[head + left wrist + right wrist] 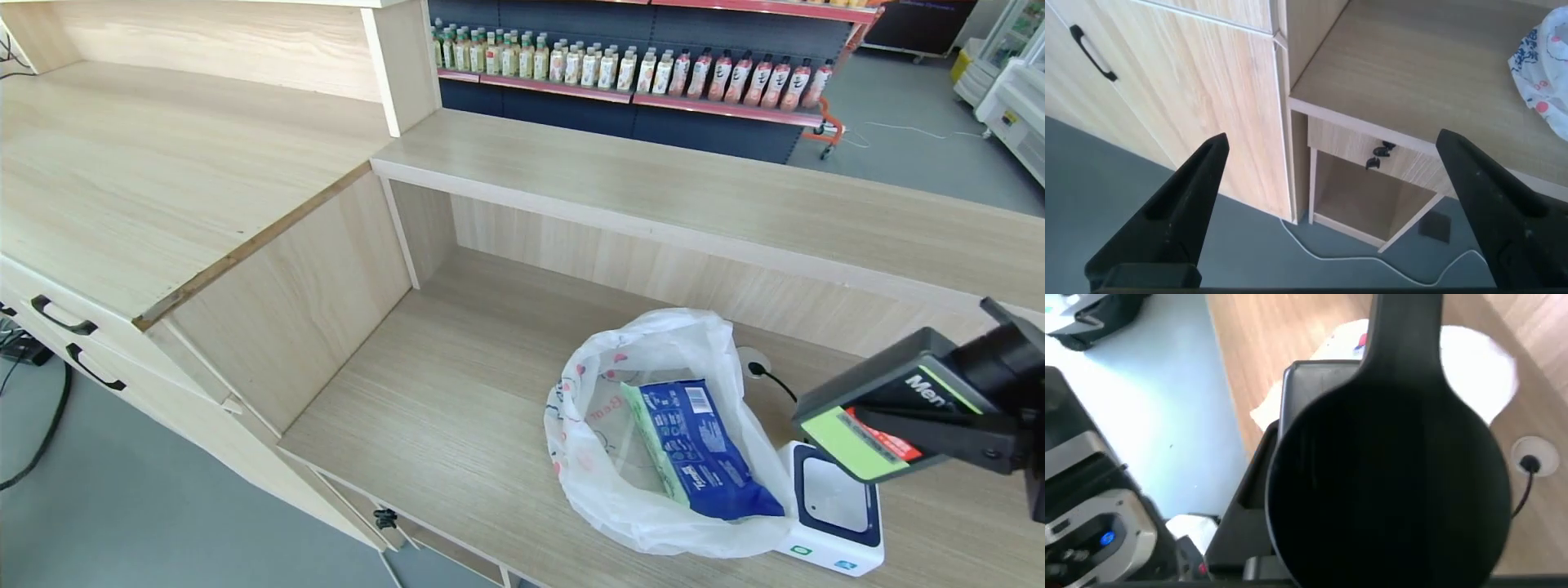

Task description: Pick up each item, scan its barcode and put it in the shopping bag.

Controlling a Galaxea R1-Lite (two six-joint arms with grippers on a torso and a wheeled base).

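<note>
While the right gripper [967, 412] is being kept clamped on a dark box [886, 416], that box is being held tilted just above the white and navy scanner [837, 510], apart from it. The scanner is being borne by the pale wood counter [457, 408], just beside the shopping bag [588, 457], which is lying open on the same surface. A blue pack [702, 449] and a green pack [649, 441] are being held inside the bag, one against the other. Behind the counter's raised ledge, rows of bottles [629, 69] are being displayed on a red-edged store shelf, above a grey floor. The box is being shown with a lime-green end, turned toward the bag, and a red label on its lettered face. The right arm is being brought in from the counter's right edge. The left gripper [1333, 137] is being held wide open, low beside the counter, above the grey floor.
</note>
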